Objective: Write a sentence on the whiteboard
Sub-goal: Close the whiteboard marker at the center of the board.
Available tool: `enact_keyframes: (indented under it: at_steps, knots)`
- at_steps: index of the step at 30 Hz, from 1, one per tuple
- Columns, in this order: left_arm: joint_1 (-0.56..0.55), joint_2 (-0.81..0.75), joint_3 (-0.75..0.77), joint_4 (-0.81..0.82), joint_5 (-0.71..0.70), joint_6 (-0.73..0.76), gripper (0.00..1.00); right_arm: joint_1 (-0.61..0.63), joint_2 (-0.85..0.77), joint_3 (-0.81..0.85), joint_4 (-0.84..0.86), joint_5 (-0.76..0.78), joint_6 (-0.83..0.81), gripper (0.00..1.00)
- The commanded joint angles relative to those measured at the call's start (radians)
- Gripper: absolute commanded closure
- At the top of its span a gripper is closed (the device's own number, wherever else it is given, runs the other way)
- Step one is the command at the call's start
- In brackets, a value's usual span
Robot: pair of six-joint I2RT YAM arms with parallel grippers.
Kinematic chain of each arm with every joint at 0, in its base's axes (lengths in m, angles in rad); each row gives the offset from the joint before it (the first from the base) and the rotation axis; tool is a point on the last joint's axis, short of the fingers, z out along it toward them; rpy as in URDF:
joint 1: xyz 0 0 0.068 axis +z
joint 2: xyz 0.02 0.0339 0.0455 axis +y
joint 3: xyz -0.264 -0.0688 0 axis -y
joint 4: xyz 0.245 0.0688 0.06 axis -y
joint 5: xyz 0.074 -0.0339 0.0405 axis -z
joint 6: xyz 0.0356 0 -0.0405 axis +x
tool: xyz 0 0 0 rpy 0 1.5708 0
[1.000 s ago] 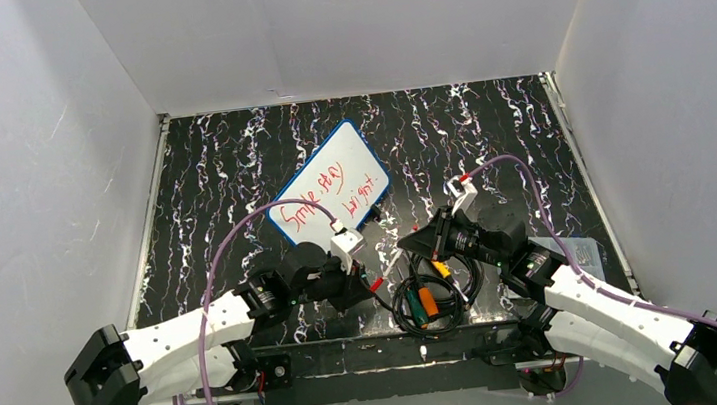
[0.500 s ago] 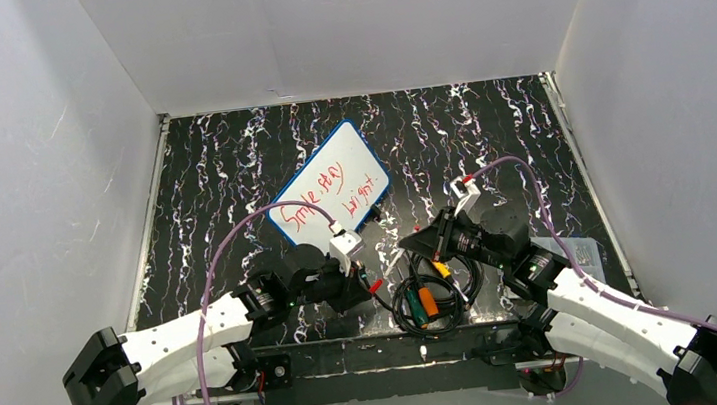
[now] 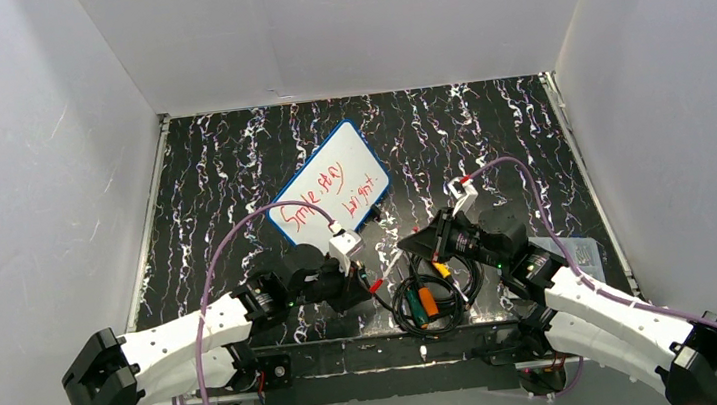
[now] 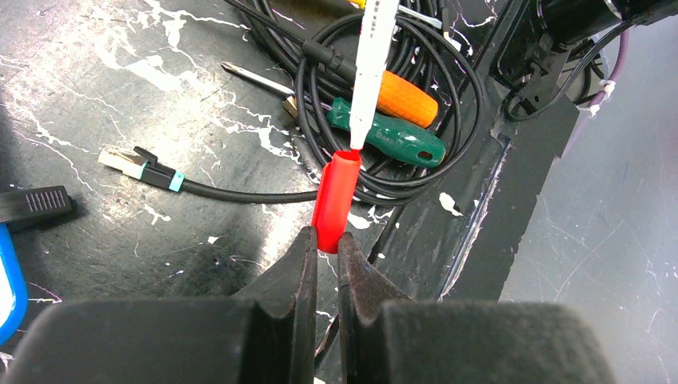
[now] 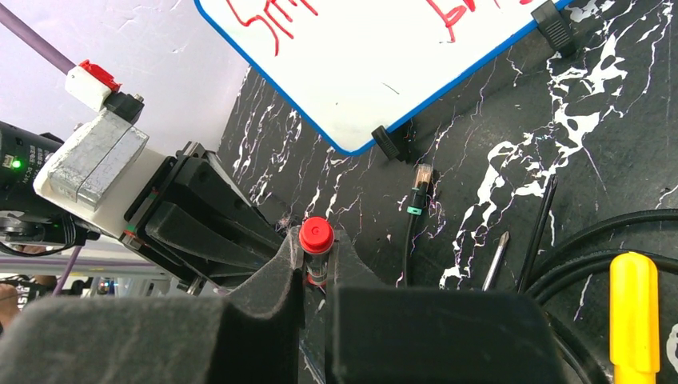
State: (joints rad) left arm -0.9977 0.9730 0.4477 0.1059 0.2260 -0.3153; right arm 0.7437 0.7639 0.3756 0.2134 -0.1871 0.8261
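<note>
- The whiteboard (image 3: 329, 190) lies askew near the middle of the table (image 3: 487, 124), a little toward the left edge. The sentence (image 3: 325, 192) is on it in two red lines, so I judge the writing done and the step in hand to be capping the marker.
- The left tool (image 4: 325, 238) pinches the red cap (image 4: 334, 188) by its closed end, with the mouth pointing away, near the middle of the near edge.
- The right tool (image 5: 317, 254) is pressed onto the marker (image 4: 372, 64) close to its red tail. The tip sits at the cap's mouth; I cannot tell whether it has entered.
- Line the barrel up with the cap's axis first. In the left wrist view the marker looks slightly angled to the cap, so a push now could skid off the rim.
- Push along that axis only, with both grips firm. Only a short length of the cap is held, so it may pivot.
- Keep both tools above the coiled cable (image 4: 470, 96) and the screwdrivers (image 4: 396, 138) underneath, to avoid snagging.
</note>
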Motion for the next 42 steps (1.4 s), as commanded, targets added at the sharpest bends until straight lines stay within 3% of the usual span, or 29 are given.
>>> enact_keyframes:
  at_steps: [1,42]
  knots:
    - [-0.004,-0.022,0.001,0.009,0.016,0.001,1.0,-0.003,-0.003,-0.01,0.067,-0.012,0.008,0.99]
    - [-0.004,0.098,0.17,0.162,-0.105,-0.003,1.0,-0.001,0.046,-0.064,0.166,-0.068,0.062,0.99]
